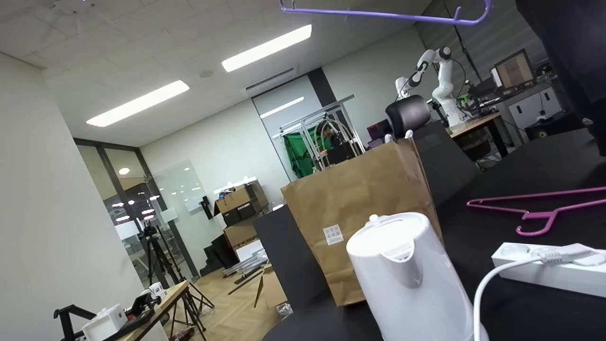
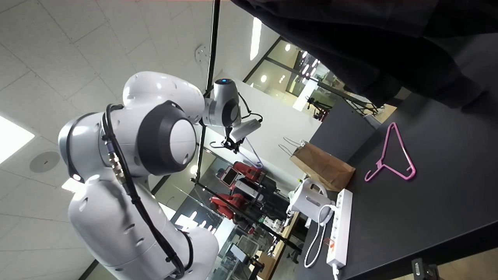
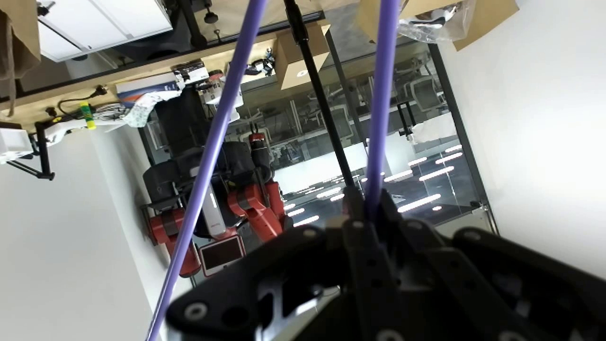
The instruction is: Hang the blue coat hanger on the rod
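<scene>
The blue coat hanger [image 1: 393,15] is bluish-violet and shows its long bar at the top of an exterior view. It hangs in the air in an exterior view [image 2: 255,153], with its small hook left of the gripper. My gripper [image 2: 233,146] is shut on it. In the wrist view the gripper [image 3: 371,208] pinches one violet arm [image 3: 381,94], and the long bar runs to the left. The rod [image 2: 206,105] is a thin black pole in an exterior view. The hook appears close beside it with a small gap in the picture; depth cannot be told.
A pink hanger [image 2: 389,155] lies on the black table [image 2: 428,202]. A paper bag [image 2: 323,163], a white kettle [image 2: 313,200] and a power strip [image 2: 339,229] stand there too. A black post [image 2: 249,217] meets the rod. Dark cloth [image 2: 350,50] fills the upper right.
</scene>
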You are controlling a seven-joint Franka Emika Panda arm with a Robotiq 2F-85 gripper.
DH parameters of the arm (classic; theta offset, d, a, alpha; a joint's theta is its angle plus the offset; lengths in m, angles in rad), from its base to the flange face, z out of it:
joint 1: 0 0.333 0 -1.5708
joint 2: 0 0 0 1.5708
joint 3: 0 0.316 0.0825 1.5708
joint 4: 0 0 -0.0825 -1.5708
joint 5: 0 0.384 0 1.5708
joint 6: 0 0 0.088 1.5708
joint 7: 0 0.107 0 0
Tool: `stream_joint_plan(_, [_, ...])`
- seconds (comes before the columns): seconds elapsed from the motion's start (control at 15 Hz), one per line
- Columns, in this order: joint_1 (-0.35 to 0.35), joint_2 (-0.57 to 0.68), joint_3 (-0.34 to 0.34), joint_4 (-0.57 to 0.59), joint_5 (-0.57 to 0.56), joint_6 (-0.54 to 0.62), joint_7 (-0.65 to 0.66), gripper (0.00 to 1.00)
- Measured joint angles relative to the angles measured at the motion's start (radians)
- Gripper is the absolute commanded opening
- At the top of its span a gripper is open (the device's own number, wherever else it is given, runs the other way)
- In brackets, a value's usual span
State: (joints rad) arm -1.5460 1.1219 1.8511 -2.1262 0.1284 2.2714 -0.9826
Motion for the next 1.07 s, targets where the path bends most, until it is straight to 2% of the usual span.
stream_joint_plan(0.53, [0.000,0.000,0.000,0.000,0.000,-0.002,0.000,0.08])
stream_joint_plan(0.6, [0.000,0.000,0.000,0.000,0.000,-0.002,0.000,0.02])
stream_joint_plan(1.07, [0.003,0.015,-0.010,0.002,-0.006,0.005,0.000,0.02])
